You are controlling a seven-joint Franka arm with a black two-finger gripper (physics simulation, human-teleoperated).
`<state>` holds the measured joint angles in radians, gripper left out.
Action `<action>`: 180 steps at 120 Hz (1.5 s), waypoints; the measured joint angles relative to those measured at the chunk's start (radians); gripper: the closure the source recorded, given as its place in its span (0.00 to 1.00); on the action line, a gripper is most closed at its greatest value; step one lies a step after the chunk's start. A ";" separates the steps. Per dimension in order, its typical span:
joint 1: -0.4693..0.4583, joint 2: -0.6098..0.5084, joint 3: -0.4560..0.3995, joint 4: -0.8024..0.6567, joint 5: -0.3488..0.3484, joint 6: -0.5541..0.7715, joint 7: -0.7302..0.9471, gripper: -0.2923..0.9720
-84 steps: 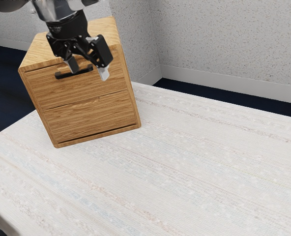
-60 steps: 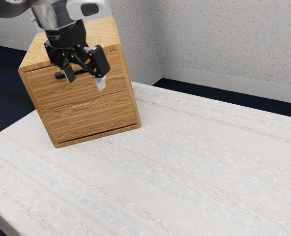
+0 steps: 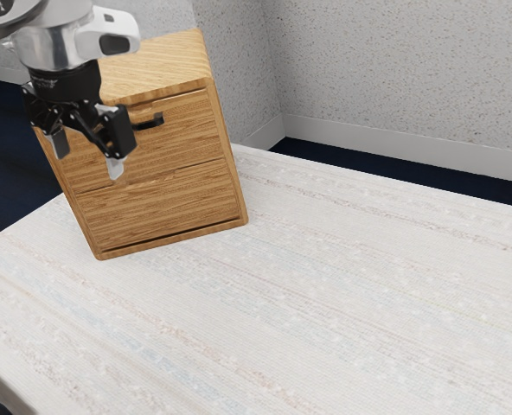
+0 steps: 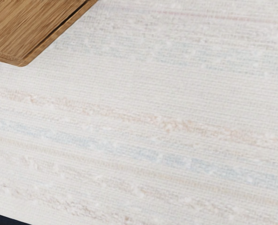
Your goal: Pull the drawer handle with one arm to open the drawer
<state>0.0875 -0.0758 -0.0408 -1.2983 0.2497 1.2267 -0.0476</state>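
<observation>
Black bar drawer handle (image 3: pixel 150 120) on the wooden two-drawer cabinet (image 3: pixel 165 203): black two-finger claw (image 3: pixel 87 160) hangs open, empty, at its exterior-view-left end, drawer front flush.

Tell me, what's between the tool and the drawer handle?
Nothing but bare drawer front, in the exterior view; the tool hangs open beside the handle.

Free room over table (image 3: pixel 368 285); cabinet (image 3: pixel 171 186) obstructs

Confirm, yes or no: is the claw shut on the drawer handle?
No: the claw stands open, and the handle shows beside it, ungripped.
</observation>
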 joint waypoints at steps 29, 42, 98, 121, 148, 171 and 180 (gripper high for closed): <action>0.006 -0.116 0.008 -0.162 0.065 0.104 0.053 0.23; 0.006 -0.122 0.010 -0.232 0.088 0.197 0.081 0.23; 0.009 -0.098 0.122 -0.351 0.145 0.572 0.245 0.23; 0.008 -0.086 0.160 -0.342 0.147 0.651 0.315 0.23; 0.008 -0.114 0.195 -0.340 0.154 0.626 0.390 0.23; 0.007 -0.160 0.199 -0.379 0.155 0.673 0.464 0.23; 0.008 -0.173 0.199 -0.392 0.157 0.694 0.492 0.23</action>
<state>0.0950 -0.2486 0.1584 -1.6908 0.4065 1.9207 0.4443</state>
